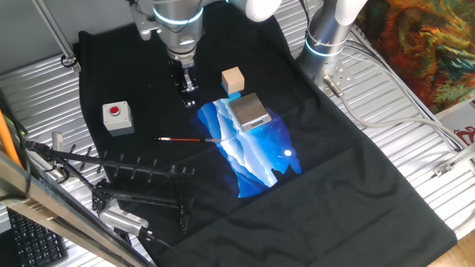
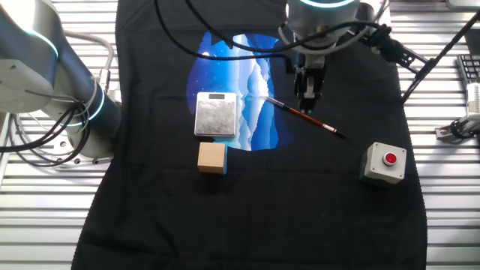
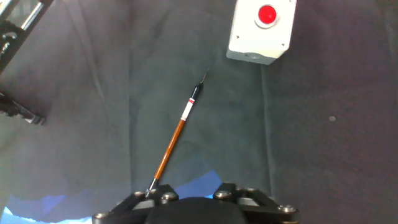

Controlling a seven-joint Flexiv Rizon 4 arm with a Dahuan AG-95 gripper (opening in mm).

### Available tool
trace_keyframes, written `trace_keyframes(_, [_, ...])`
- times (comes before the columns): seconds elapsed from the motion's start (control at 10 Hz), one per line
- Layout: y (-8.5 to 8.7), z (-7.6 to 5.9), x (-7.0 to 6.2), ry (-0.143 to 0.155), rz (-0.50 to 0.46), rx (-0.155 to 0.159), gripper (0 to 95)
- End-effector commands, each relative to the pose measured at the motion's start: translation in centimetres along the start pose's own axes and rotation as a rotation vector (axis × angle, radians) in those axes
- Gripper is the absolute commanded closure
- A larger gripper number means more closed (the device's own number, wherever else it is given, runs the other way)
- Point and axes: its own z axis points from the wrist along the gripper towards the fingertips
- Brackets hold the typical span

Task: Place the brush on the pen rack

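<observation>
The brush point(image 1: 182, 139) lies flat on the black cloth, its black end toward the grey button box and its pale tip at the edge of the blue print. It also shows in the other fixed view point(image 2: 307, 118) and in the hand view point(image 3: 177, 140). My gripper point(image 1: 187, 95) hangs above the cloth just behind the brush, over its tip half point(image 2: 308, 101), and holds nothing. In the hand view its fingers show at the bottom edge. The pen rack point(image 1: 141, 174), a low black frame with short pegs, stands in front of the brush near the table's front left.
A grey box with a red button point(image 1: 117, 117) sits left of the brush. A wooden block point(image 1: 232, 79) and a silvery scale point(image 1: 249, 111) lie behind right of it on the blue print. A second robot arm's base point(image 1: 326, 33) stands at the far edge.
</observation>
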Motion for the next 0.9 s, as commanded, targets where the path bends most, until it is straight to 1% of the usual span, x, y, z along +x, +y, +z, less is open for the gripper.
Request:
trace_keyframes(0.1, [0.03,0.13,-0.11,-0.003,-0.005,0.003,95.0])
trace_keyframes(0.2, [0.03,0.13,-0.11,-0.006,-0.009,0.005,95.0])
trace_keyframes(0.3, [0.03,0.13,-0.11,-0.017,-0.009,0.003,95.0])
trace_keyframes(0.9, [0.03,0.13,-0.11,-0.028,0.002,-0.003,95.0])
